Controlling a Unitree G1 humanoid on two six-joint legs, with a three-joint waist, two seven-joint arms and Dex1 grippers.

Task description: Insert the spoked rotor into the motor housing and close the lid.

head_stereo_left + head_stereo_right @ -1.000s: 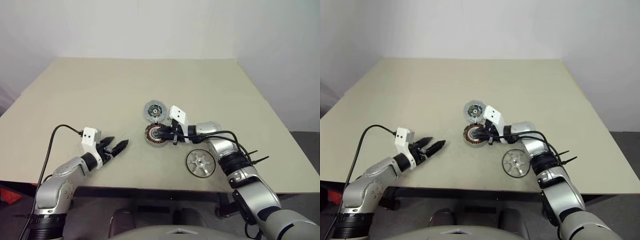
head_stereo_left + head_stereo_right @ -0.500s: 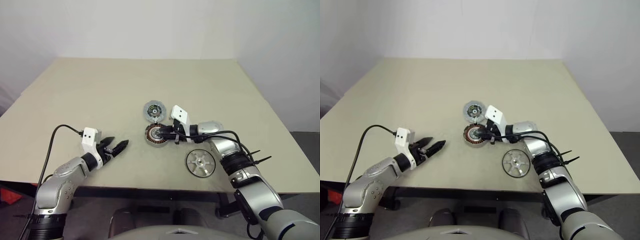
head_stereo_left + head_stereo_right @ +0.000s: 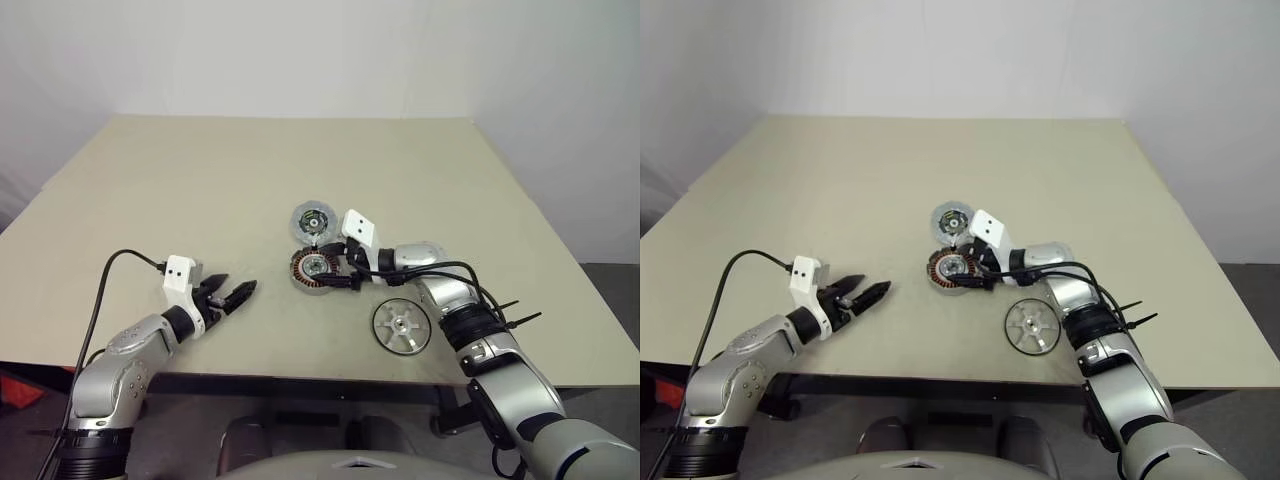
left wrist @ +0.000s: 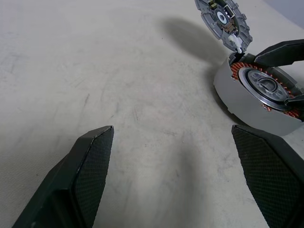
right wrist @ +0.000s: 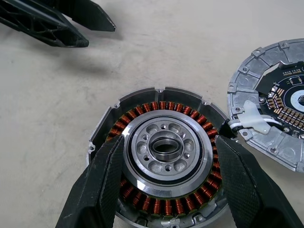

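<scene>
On the beige worktop lie three motor parts, one of each. The motor housing, a shallow round silver cup with one ring of copper-brown windings around a silver hub pierced by small holes, sits near the worktop's middle. Touching its edge at 12 o'clock is the lid, a round grey disc with green and black bits at its centre, joined to the housing by a white connector and lying open. At 4 o'clock from the housing, apart from it, lies the spoked rotor, a flat silver wheel with a dark rim. No writing is legible.

The right gripper has its two black fingers apart, straddling the housing's hub. The left gripper, fingers apart, hovers at 9 o'clock, well away.
</scene>
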